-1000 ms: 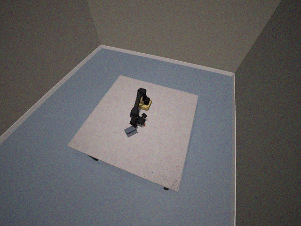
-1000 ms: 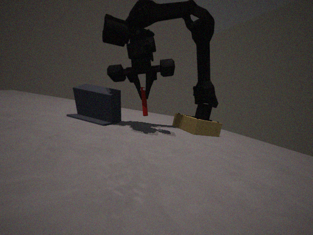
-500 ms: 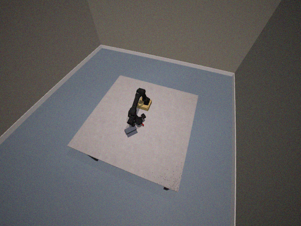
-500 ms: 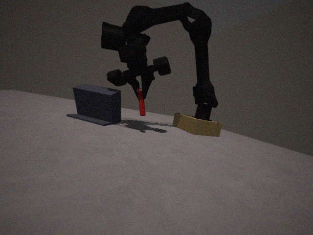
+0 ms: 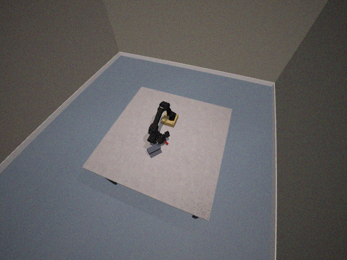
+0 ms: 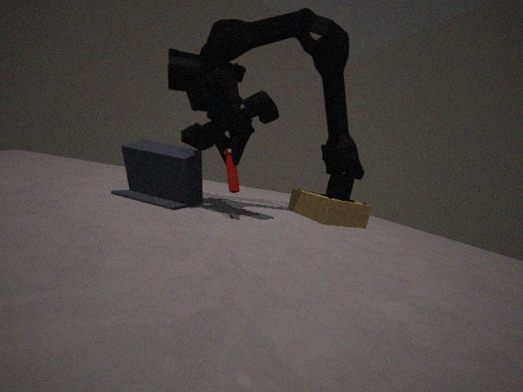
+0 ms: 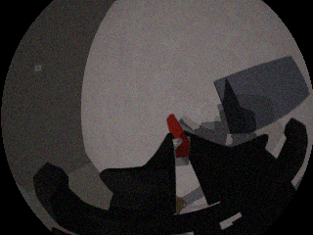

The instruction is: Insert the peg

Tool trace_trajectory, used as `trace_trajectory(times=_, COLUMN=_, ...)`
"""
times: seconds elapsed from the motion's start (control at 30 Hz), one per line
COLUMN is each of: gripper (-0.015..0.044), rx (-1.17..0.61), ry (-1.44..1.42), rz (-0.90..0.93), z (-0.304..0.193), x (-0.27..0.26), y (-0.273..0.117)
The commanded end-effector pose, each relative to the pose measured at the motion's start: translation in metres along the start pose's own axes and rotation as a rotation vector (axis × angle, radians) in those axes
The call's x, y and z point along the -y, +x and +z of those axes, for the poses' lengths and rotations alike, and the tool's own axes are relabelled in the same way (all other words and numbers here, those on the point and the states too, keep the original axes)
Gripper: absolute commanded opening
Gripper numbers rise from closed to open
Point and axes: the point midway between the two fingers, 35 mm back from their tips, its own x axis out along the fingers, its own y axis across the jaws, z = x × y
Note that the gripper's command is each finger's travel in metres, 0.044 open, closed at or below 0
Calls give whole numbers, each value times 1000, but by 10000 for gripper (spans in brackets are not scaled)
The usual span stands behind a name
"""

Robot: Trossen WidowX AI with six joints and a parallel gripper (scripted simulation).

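The red peg [image 5: 166, 143] [image 6: 233, 177] [image 7: 173, 125] is held above the table [image 5: 190, 168] [image 6: 253, 295] [image 7: 142, 73], with its lower end free. In the exterior view it leans slightly, bottom end to the right. My gripper [image 6: 230, 159] [image 7: 176, 135] is shut on the peg near its upper part. The blue-grey sloped panel block [image 5: 154, 153] [image 6: 160, 172] [image 7: 284, 83] stands on the table, to the left of the peg in the exterior view, apart from it. I cannot make out its hole in any view.
The yellow base block [image 5: 168, 122] [image 6: 346, 215] under the arm stands to the right of the peg in the exterior view. The arm [image 5: 158, 118] [image 6: 270, 31] arches above the table from there. Its shadows fall on the table between the panel block and the base.
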Motion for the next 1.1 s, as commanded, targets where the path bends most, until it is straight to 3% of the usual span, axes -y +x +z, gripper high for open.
trace_trajectory(times=0.0, gripper=0, rx=14, ry=72, rz=20, z=-2, x=3, y=-1)
trace_trajectory(times=1.07, gripper=0, rx=115, ry=536, rz=130, z=-17, x=31, y=-13)
